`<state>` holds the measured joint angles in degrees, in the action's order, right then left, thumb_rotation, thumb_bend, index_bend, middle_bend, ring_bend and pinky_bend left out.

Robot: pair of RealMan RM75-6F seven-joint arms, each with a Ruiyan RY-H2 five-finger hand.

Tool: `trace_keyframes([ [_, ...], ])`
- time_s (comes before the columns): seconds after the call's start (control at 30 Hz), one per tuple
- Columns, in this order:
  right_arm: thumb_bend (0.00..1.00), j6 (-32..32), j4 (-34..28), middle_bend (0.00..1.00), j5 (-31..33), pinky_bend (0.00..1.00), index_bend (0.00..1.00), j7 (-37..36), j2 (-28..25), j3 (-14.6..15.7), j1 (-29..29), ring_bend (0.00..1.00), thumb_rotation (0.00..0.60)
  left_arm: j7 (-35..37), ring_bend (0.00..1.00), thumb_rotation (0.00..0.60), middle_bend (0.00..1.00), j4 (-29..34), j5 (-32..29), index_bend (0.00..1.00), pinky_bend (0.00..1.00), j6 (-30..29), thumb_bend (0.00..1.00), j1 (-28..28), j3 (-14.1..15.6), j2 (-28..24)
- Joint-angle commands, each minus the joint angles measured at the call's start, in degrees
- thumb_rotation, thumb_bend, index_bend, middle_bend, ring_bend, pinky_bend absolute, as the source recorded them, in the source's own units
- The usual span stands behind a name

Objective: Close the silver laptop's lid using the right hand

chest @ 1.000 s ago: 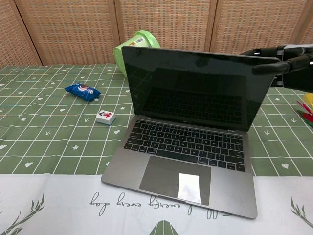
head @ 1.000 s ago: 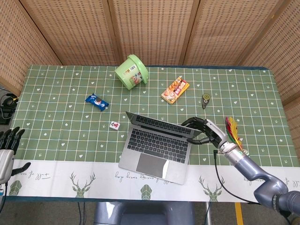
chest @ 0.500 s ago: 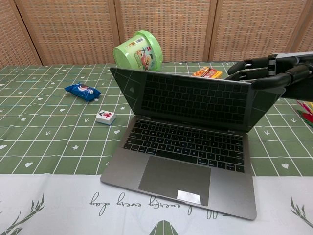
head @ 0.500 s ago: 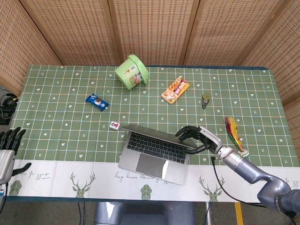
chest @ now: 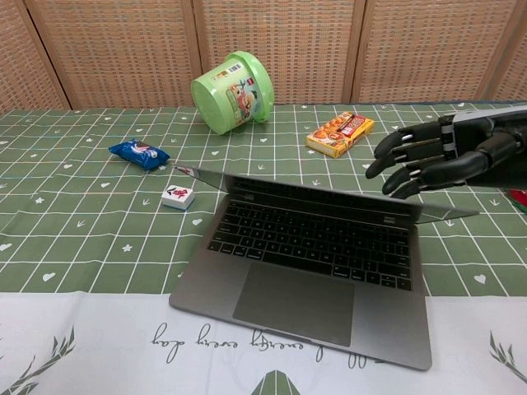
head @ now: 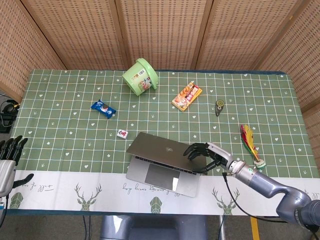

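Observation:
The silver laptop (head: pixel 160 157) (chest: pixel 313 247) lies near the table's front edge, its lid tipped halfway down over the keyboard with a wide gap left. My right hand (head: pixel 204 152) (chest: pixel 428 160) rests its spread fingers on the lid's right part, pressing from behind and above. Nothing is held in it. My left hand (head: pixel 10 155) hangs at the far left off the table edge, fingers apart and empty; the chest view does not show it.
A green tub (head: pixel 140 76) lies on its side at the back. A snack box (head: pixel 187 96), a blue wrapper (head: pixel 103 108), a small white tile (head: pixel 122 133), a small dark object (head: pixel 219 106) and colourful items (head: pixel 248 140) lie around the laptop.
The lid has swung from upright to about half closed over the keyboard. My right hand has followed it forward and down, fingers on the lid. The left hand has not moved.

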<state>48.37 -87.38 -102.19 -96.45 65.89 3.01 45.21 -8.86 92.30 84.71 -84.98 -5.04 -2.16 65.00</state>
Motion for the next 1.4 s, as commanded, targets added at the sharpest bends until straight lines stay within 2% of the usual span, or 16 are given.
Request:
trace_keyframes([
  [0.03, 0.30, -1.2, -1.1, 0.41, 0.5, 0.34, 0.41, 0.8, -0.2, 0.8, 0.9, 0.38, 0.599, 0.0, 0.00, 0.600, 0.00, 0.1, 0.1, 0.00, 0.00, -0.1, 0.00, 0.0, 0.0, 0.0],
  [0.67, 0.30, -2.8, -1.7, 0.41, 2.0, 0.34, 0.42, 3.0, 5.0, 5.2, 4.4, 0.38, 0.599, 0.2, 0.00, 0.600, 0.00, 0.0, 0.5, 0.00, 0.00, -0.1, 0.00, 0.0, 0.2, 0.0],
  [1.4, 0.30, -2.6, 1.4, 0.41, 4.8, 0.34, 0.42, 4.6, 10.3, 7.8, 4.8, 0.38, 0.598, 0.1, 0.00, 0.600, 0.00, 0.0, 0.6, 0.00, 0.00, 0.0, 0.00, 0.0, 0.3, 0.0],
])
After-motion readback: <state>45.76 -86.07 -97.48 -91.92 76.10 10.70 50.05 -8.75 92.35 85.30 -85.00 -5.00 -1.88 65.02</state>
